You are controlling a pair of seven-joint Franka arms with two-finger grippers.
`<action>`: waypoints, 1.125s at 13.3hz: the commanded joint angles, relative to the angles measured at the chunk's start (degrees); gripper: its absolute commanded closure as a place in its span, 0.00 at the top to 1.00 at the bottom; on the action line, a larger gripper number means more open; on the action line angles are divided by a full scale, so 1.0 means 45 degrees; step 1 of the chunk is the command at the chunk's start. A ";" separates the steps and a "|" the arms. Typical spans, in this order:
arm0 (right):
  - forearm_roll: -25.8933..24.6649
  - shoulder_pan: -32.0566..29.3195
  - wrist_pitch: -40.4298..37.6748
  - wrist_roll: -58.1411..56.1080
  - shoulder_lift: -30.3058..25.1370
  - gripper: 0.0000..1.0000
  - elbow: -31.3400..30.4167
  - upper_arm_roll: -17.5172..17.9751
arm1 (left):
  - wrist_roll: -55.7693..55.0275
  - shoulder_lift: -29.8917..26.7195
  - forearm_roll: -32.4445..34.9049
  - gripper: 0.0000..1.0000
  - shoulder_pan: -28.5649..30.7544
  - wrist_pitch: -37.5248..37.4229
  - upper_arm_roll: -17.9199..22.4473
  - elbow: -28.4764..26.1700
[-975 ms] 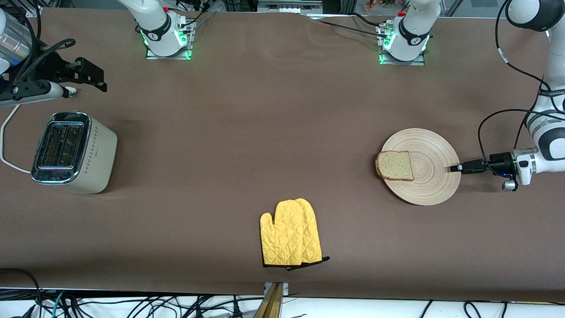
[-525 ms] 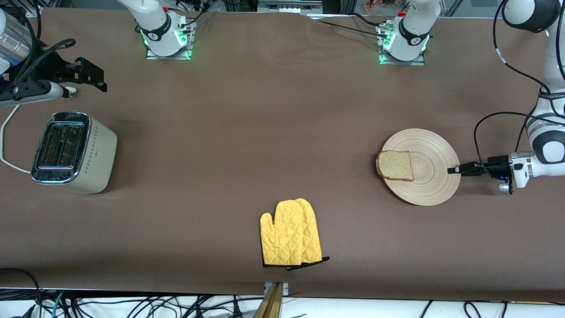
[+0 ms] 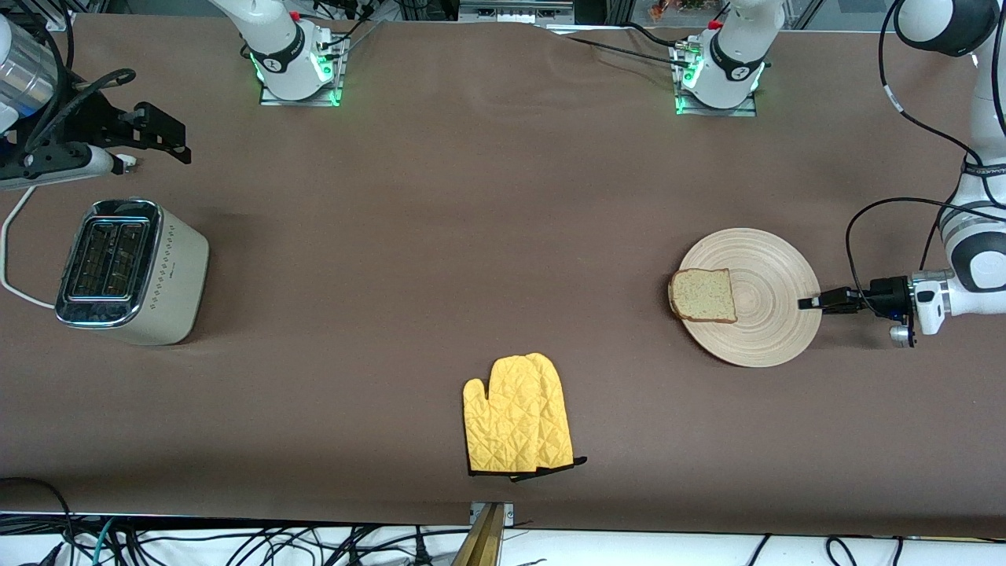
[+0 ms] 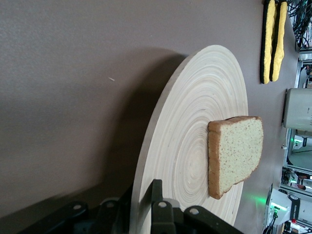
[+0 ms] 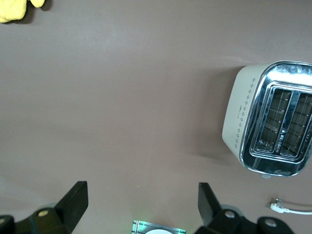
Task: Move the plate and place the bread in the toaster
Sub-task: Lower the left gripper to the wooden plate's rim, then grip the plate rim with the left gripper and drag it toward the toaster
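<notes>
The round light-wood plate (image 3: 774, 322) lies toward the left arm's end of the table. The bread (image 3: 703, 295) rests on its edge toward the right arm's end. My left gripper (image 3: 809, 302) is shut on the plate's rim, low over the table. In the left wrist view one finger (image 4: 157, 195) presses on top of the plate (image 4: 195, 112) and the other is under the rim, with the bread (image 4: 236, 153) lying flat. The cream toaster (image 3: 130, 271) stands at the right arm's end, both slots empty. My right gripper (image 3: 174, 137) hangs open above the table beside the toaster (image 5: 273, 119).
A yellow quilted oven mitt (image 3: 517, 415) lies near the table's front edge, about midway between plate and toaster. The toaster's white cord (image 3: 12, 251) loops on the table. Both arm bases stand along the table edge farthest from the front camera.
My left gripper has closed onto the plate's rim and its wrist has shifted slightly outward. Plate, bread and the right arm have not moved.
</notes>
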 commanded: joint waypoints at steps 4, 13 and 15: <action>0.0157 0.0007 0.0030 -0.0050 -0.0179 1.00 -0.0100 -0.0004 | 0.0245 -0.0109 0.0211 0.00 -0.0052 -0.0859 -0.0445 0.0741; 0.0157 -0.0013 0.0010 -0.0050 -0.0179 1.00 -0.0100 -0.0043 | -0.1763 -0.0422 -0.0999 0.00 -0.0187 -0.1954 -0.2339 0.0682; 0.0157 -0.0013 0.0030 -0.0050 -0.0179 1.00 -0.0100 -0.0063 | -0.1884 -0.0422 -0.1505 0.00 -0.0246 -0.0885 -0.3216 0.0236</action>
